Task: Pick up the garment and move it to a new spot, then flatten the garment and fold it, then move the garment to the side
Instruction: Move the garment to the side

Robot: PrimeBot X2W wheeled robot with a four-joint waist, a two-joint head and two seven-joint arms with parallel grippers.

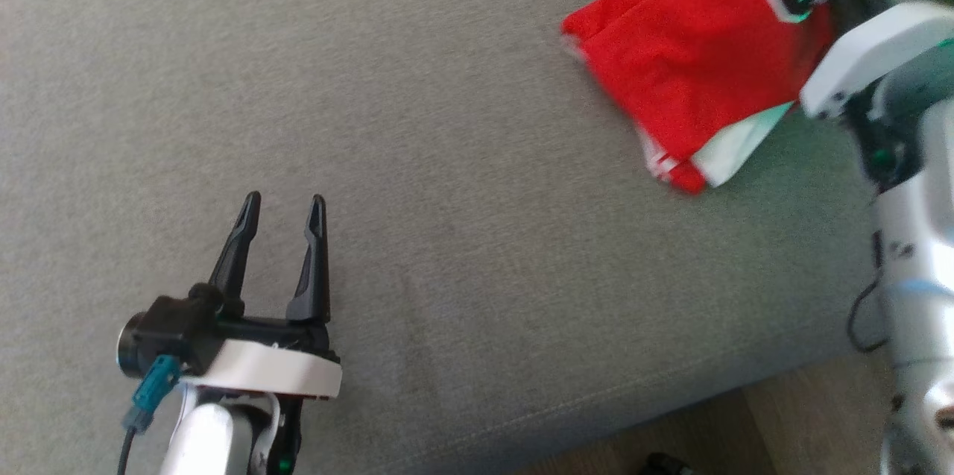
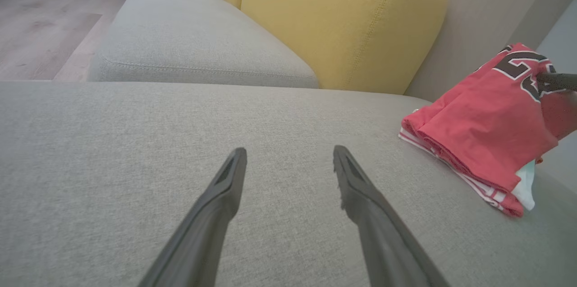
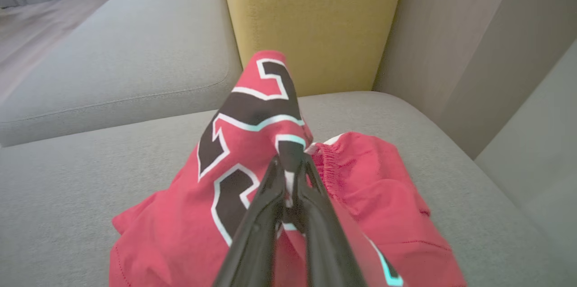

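Observation:
The garment (image 1: 686, 65) is a red jersey with black, white-edged numerals, folded into a bundle at the far right of the grey sofa seat (image 1: 447, 162). My right gripper (image 3: 290, 163) is shut on a lifted fold of the garment (image 3: 252, 143), pulling the cloth up into a peak. The same bundle shows at the right in the left wrist view as the garment (image 2: 482, 134). My left gripper (image 1: 285, 206) hovers open over the bare seat at the lower left, well away from the cloth, with nothing between its fingers (image 2: 230, 174).
A yellow back cushion (image 2: 342, 21) stands behind the seat. A second grey seat cushion (image 2: 189, 48) extends to the left, with wooden floor (image 2: 40, 21) beyond it. The sofa's front edge and floor (image 1: 782, 423) run along the lower right.

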